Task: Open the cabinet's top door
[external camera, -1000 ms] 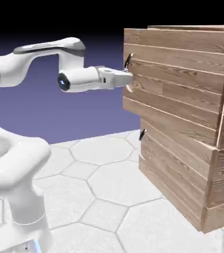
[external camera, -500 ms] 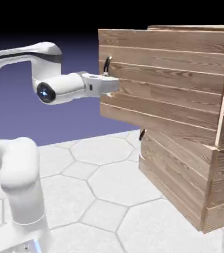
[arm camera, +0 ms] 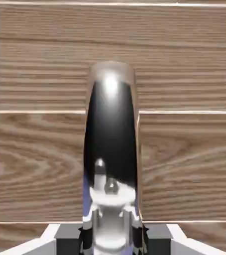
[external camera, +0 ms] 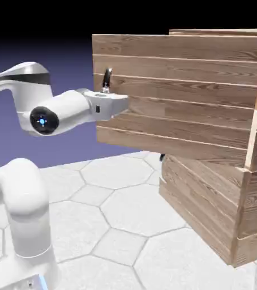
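The handle (arm camera: 110,134) is clamped in the gripper (external camera: 115,104). The top door (external camera: 176,102) is swung out from the cabinet (external camera: 232,215), the handle seen at 12 o'clock of the gripper.

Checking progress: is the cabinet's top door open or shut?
Open. The top door has swung out from the cabinet, its handle edge sticking out well past the lower panel.

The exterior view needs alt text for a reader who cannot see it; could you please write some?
A white robot arm's gripper is shut on the dark handle of the top door, which stands swung out from the wooden cabinet. The lower door looks closed.
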You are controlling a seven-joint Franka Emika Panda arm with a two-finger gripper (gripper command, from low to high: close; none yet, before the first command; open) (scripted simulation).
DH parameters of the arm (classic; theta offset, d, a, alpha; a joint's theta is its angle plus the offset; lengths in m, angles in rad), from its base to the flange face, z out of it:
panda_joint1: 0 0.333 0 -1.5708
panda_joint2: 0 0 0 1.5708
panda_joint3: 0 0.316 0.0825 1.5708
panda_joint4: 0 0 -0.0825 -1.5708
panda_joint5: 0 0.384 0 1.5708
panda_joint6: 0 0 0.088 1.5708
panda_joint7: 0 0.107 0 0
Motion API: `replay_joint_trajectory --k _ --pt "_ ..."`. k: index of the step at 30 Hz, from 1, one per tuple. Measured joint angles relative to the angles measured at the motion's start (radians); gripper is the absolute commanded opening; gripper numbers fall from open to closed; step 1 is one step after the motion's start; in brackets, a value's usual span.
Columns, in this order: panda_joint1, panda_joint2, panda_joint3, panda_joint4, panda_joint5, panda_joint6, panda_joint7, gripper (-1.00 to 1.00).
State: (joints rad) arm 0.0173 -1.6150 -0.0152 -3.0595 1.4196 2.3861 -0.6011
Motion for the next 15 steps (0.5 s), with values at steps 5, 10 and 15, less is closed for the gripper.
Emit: replay_joint_trajectory --k 5,10,15 --pt "-0.056 -0.056 -0.181 -0.006 -0.189 -0.142 0.039 -1.0" --pt "-0.103 -0.064 -0.362 0.019 -0.353 -0.281 0.051 -1.0" --pt "-0.074 -0.073 -0.528 0.058 -0.531 -0.354 0.083 -1.0"
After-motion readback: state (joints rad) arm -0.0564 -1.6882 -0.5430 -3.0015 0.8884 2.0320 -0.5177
